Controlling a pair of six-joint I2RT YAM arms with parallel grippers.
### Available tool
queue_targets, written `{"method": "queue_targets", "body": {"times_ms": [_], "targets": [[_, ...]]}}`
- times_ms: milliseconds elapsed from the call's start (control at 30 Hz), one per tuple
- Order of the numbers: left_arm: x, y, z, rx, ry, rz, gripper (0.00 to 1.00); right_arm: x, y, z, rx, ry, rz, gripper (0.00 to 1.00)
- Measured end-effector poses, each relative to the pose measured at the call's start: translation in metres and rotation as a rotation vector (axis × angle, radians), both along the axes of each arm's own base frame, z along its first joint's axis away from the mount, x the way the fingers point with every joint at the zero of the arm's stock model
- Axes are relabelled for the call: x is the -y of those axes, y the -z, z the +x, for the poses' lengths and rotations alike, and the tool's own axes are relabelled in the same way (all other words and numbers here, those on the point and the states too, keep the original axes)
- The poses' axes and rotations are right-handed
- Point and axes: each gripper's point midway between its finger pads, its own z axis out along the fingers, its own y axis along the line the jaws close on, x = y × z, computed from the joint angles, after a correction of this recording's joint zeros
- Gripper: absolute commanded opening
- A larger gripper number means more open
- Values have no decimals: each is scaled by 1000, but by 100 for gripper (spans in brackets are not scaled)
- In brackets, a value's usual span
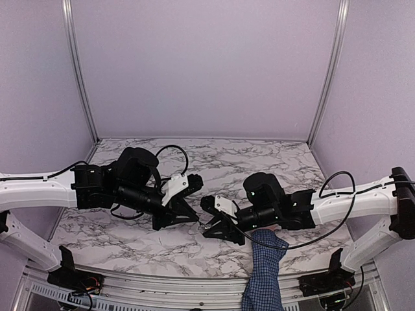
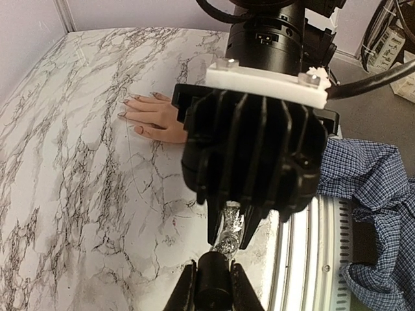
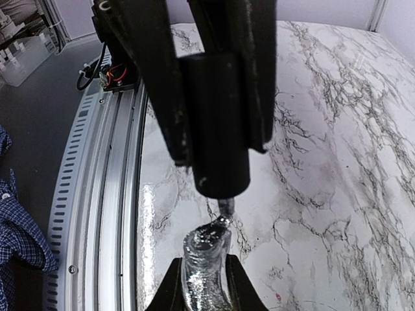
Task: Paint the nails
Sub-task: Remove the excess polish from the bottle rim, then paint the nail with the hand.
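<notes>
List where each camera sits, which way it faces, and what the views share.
Top external: above and behind the arms, looking down at the marble table; both arms and a checked sleeve show.
Left wrist: on the left arm, looking past the left tool, shut on a dark cap, at the right tool and a spread hand.
Right wrist: on the right arm, looking past the right tool, shut on a glass bottle, toward the cap.
Shared: both wrist views show cap, bottle and table.
</notes>
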Motion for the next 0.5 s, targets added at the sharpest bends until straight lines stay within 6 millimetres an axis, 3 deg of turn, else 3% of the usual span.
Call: {"method": "queue_targets", "body": {"times_ms": [300, 500], "targets": [[-8, -4, 22, -2, -90, -17, 0, 9, 0, -3, -9, 17, 11, 0], [-8, -26, 40, 17, -148, -107, 0, 28, -6, 4, -30, 78, 35, 0]]}}
